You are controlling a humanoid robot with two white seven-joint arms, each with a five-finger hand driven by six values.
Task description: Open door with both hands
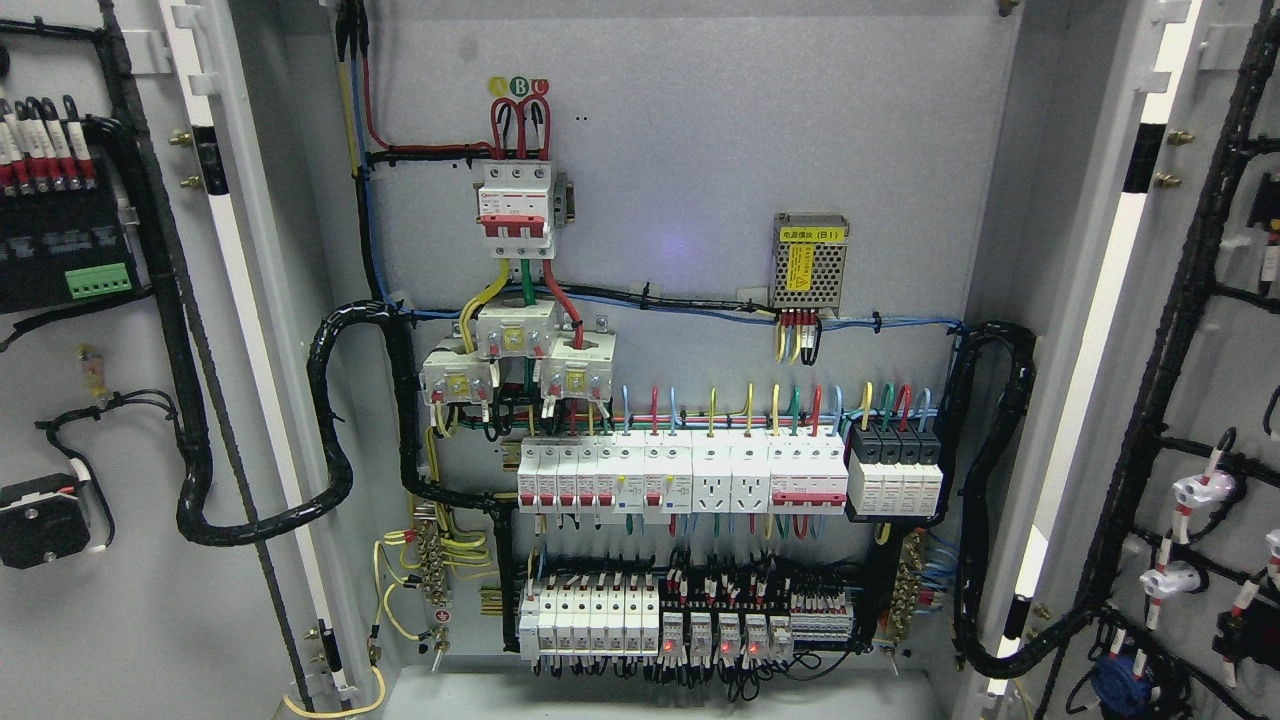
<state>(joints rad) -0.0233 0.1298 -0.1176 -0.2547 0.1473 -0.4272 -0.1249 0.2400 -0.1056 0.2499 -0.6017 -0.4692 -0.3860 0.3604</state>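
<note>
The electrical cabinet stands with both doors swung wide. The left door (130,620) shows its inner face at the picture's left, with black cable looms and a terminal block on it. The right door (1225,380) shows its inner face at the right, also carrying black looms and white connectors. Between them the grey back panel (680,150) is in full view. No robot hand or arm shows anywhere in the head view.
On the panel sit a red-and-white main breaker (515,205), a perforated power supply (810,262), a row of white breakers (680,478) and a lower row of relays (690,625). Thick black cable bundles (335,430) loop from the panel to each door.
</note>
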